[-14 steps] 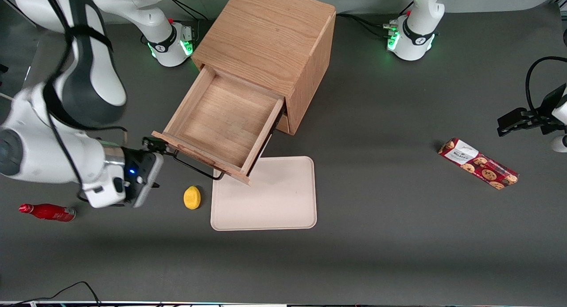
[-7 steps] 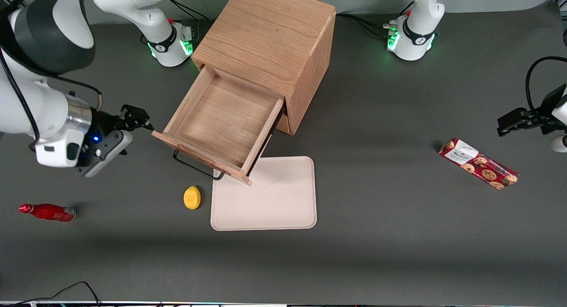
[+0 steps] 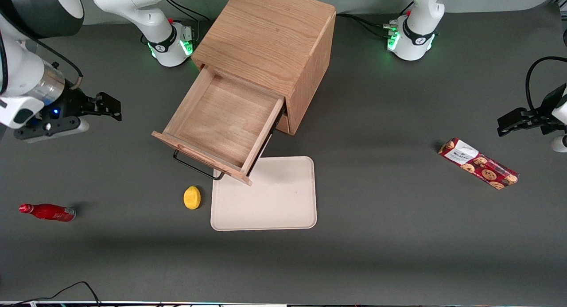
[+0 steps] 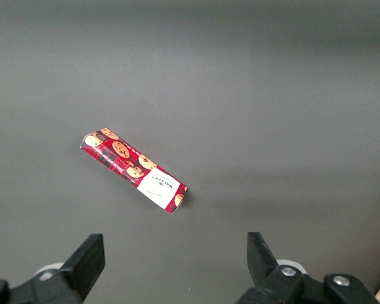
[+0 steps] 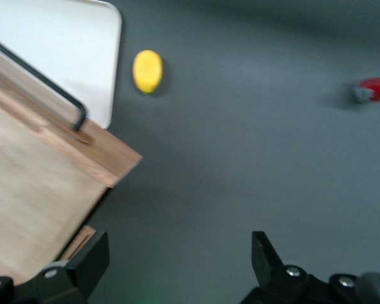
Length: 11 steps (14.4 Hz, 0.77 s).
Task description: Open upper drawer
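The light oak cabinet (image 3: 270, 36) stands at the middle of the table. Its upper drawer (image 3: 223, 123) is pulled far out, an empty shallow wooden tray with a thin dark wire handle (image 3: 197, 165) on its front. The drawer also shows in the right wrist view (image 5: 31, 183), with its handle (image 5: 41, 79). The lower drawer is hidden under it. My right gripper (image 3: 110, 107) is open and empty, raised above the table toward the working arm's end, well apart from the drawer. Its fingers (image 5: 92, 259) are spread wide over bare table.
A cream tray (image 3: 270, 198) lies in front of the drawer, partly under its corner. A yellow lemon (image 3: 192, 197) lies beside the tray. A red bottle (image 3: 48, 212) lies toward the working arm's end. A red cookie box (image 3: 478, 163) lies toward the parked arm's end.
My right gripper has drawn away from the drawer's handle, moving up and toward the working arm's end of the table. The drawer stays pulled out.
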Motion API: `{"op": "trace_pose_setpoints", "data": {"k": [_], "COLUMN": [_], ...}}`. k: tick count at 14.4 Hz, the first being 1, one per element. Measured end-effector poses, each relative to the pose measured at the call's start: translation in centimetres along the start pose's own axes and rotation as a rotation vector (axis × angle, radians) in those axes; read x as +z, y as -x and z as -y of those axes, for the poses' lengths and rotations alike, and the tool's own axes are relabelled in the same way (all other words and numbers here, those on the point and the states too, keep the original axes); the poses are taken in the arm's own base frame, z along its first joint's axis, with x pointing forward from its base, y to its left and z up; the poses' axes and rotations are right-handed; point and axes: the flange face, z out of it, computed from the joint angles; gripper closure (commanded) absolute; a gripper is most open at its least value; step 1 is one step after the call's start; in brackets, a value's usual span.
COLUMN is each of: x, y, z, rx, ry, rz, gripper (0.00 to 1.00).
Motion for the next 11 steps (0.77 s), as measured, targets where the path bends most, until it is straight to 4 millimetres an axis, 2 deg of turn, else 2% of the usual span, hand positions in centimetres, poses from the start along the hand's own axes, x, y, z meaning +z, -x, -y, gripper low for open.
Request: {"op": "trace_pose_setpoints", "data": {"k": [3, 6, 8, 11], "x": [0.6, 0.8, 0.9, 0.6], "y": [1.5, 2.0, 2.1, 1.9], "z": [-4.1, -8.0, -9.3, -9.5], "rx": [0.073, 0.147, 0.173, 0.177], "ry": [0.010, 0.008, 0.008, 0.010], "rz": [0.002, -0.005, -0.007, -0.016], "gripper": [0.00, 0.00, 0.00, 0.00]}}
